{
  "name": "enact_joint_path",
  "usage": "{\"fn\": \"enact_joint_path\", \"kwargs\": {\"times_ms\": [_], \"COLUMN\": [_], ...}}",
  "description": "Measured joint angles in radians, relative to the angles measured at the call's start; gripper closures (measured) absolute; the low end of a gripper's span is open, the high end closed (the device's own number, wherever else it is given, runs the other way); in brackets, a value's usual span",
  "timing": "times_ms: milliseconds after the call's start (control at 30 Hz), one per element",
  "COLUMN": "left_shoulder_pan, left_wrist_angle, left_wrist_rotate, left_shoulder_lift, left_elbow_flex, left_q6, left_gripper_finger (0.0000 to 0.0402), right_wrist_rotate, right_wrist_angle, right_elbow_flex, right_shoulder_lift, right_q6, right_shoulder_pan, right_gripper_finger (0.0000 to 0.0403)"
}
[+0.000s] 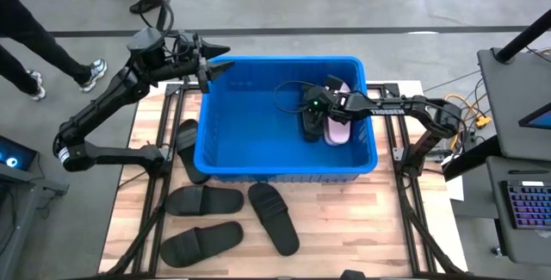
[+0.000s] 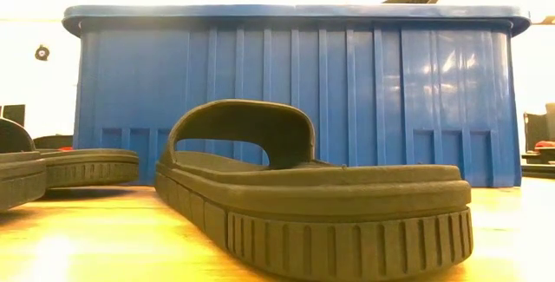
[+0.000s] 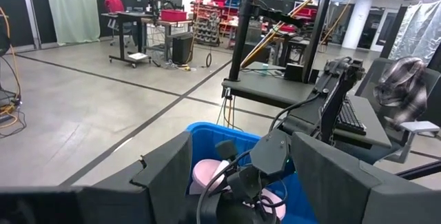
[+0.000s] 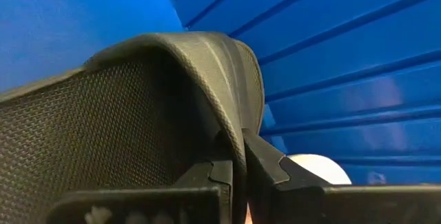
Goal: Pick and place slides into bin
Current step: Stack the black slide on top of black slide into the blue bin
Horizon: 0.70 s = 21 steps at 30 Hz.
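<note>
Blue bin [image 1: 225,161] mid-table. Inside, by its right wall: 1 pink slide [image 1: 338,127] and 1 black slide [image 1: 311,118], strap pinched tight in right gripper [image 1: 315,105]. 4 more black slides [image 1: 273,217] on table at bin's front-left. Left gripper [image 1: 215,65] hovers over bin's far-left corner, fingers apart, empty.

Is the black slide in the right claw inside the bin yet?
Inside. The right claw is shut on the black slide within the bin walls.
</note>
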State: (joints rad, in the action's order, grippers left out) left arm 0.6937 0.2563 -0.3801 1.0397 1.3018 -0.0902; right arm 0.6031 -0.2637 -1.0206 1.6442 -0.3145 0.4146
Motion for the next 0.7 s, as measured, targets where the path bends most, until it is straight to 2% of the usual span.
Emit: {"fn": "enact_joint_path", "kwargs": {"times_ms": [333,700], "left_shoulder_pan": [0.0,0.0], "left_wrist_angle": [-0.001,-0.002], "left_wrist_rotate": [0.0,0.0], "left_shoulder_lift": [0.021,0.023], "left_elbow_flex": [0.0,0.0], "left_q6": [-0.002,-0.008], "left_gripper_finger": [0.0169,0.0169], "right_wrist_rotate": [-0.023,-0.038], "right_wrist_angle": [0.001,-0.018], "right_elbow_flex": [0.009,-0.008], "right_shoulder_lift": [-0.002,0.001], "right_q6": [-0.001,-0.045], "right_shoulder_pan": [0.013,0.014], "right_gripper_finger": [0.039,0.0343]}}
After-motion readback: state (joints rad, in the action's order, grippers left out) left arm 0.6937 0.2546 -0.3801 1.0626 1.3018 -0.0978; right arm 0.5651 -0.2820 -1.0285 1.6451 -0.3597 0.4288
